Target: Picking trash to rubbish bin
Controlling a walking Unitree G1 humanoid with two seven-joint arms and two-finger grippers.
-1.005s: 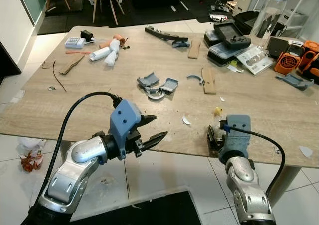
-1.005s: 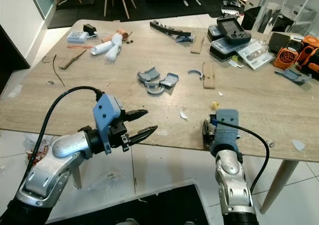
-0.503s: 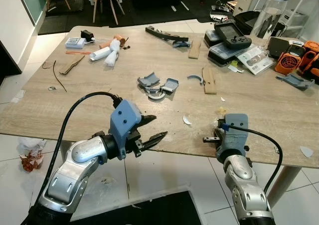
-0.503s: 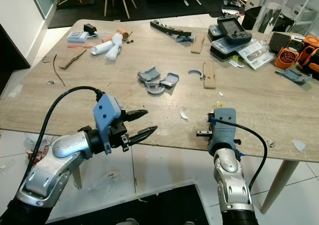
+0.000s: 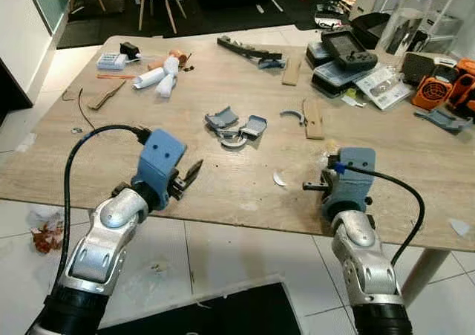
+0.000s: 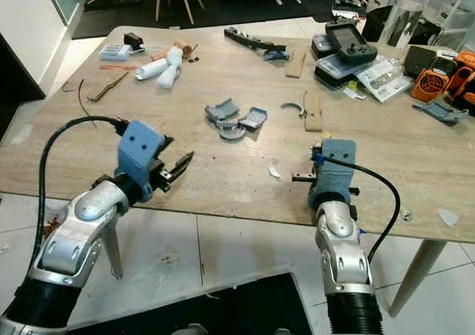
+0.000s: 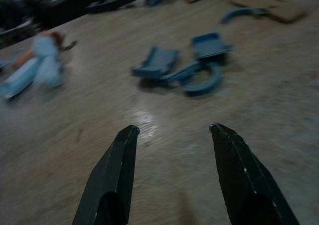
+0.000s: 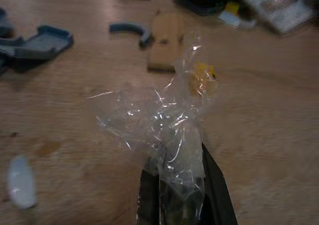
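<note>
A crumpled clear plastic wrapper (image 8: 164, 120) is pinched in the right hand (image 8: 182, 185) above the surface's (image 5: 111, 142) near edge, its length pointing away from the fingers, while the left hand (image 7: 174, 135) is held spread.

Left hand (image 5: 191, 173) swung forward over table (image 5: 89, 145) edge; right hand (image 8: 174, 185) lifted clear wrapper (image 8: 159, 120).

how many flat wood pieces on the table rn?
3: wood piece mid-table by the curved blue part, one at the far edge, one far left. More may hide among clutter.
</note>
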